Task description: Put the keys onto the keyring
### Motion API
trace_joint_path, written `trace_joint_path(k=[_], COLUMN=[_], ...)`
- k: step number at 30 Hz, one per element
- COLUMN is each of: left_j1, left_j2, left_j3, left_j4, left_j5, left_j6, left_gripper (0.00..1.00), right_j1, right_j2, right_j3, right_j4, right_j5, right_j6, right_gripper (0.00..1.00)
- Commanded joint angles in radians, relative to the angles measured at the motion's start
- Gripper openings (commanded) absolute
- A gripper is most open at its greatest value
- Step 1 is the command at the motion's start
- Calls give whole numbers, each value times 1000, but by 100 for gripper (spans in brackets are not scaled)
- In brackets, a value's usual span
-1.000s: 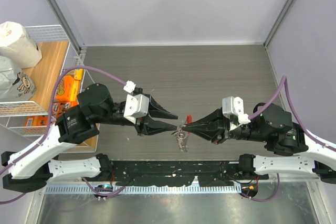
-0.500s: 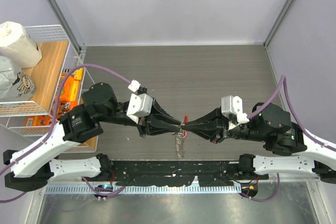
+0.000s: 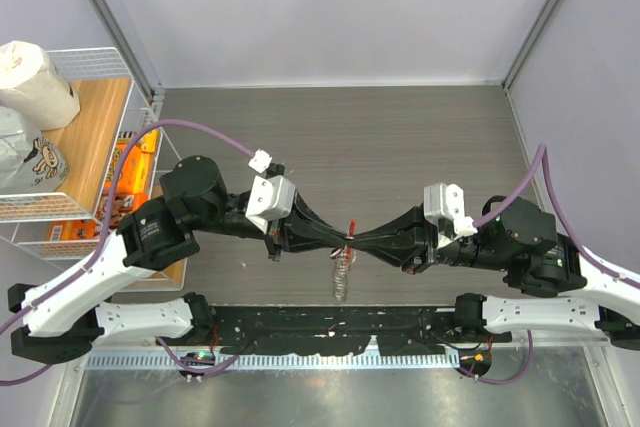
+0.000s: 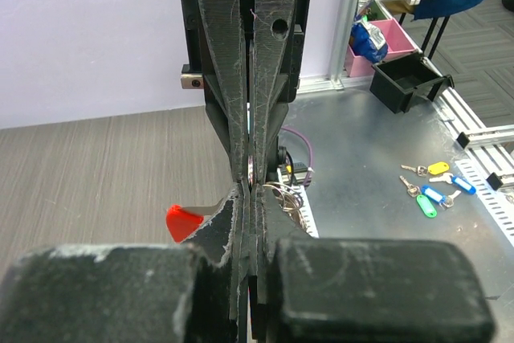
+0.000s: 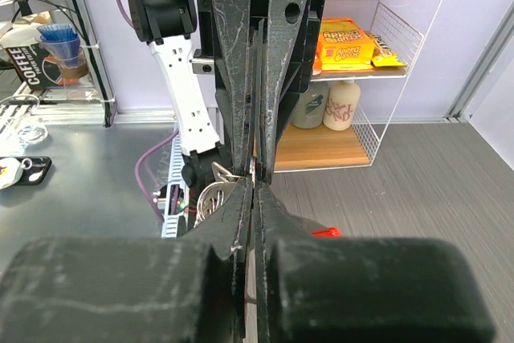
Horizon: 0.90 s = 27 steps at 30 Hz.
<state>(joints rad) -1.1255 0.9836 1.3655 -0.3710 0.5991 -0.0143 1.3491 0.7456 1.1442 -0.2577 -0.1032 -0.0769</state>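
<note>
Whereas a second ago the left gripper [image 3: 343, 237] was spread wide and held clear of the keyring [image 3: 344, 259], its jaws are now drawn narrow and pinched on it, tip to tip with the right gripper [image 3: 354, 238]. The right jaws are likewise pressed nearly closed on the keyring, as they were before. The left arm has been brought in toward the right one, so that the two sets of fingers are met above the near part of the table [image 3: 400, 137]. The keyring is held in the air between the tips: its red strip [image 3: 352, 224] is seen sticking out on the far side, and its coil [image 3: 342, 279] is hung toward the near edge. In the left wrist view the strip is shown left of the closed fingers and the coil right of them. The key cannot be told apart from the coil.
</note>
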Motion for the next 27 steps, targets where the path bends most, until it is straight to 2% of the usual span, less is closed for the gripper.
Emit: trace_joint_path(k=[1, 5, 12, 17, 22, 27], left_j1=[0, 0, 0, -2, -2, 0], left_j2=[24, 39, 55, 72, 101, 121], left_j3=[44, 81, 101, 130, 182, 219], left_j4=[-19, -103, -180, -250, -344, -422], left_j5=[-27, -79, -119, -110, -75, -53], left_j6=[10, 39, 76, 111, 151, 183], left_gripper=[0, 0, 0, 0, 0, 0], right_j1=[5, 5, 5, 5, 5, 5], right_j2=[-8, -3, 3, 27, 96, 172], right_j3=[40, 80, 127, 190, 305, 362], right_j4=[63, -21, -153, -287, -449, -534], right_j5=[-4, -1, 8, 14, 17, 23], right_j6=[-15, -21, -21, -26, -34, -37], right_gripper=[5, 7, 30, 40, 43, 43])
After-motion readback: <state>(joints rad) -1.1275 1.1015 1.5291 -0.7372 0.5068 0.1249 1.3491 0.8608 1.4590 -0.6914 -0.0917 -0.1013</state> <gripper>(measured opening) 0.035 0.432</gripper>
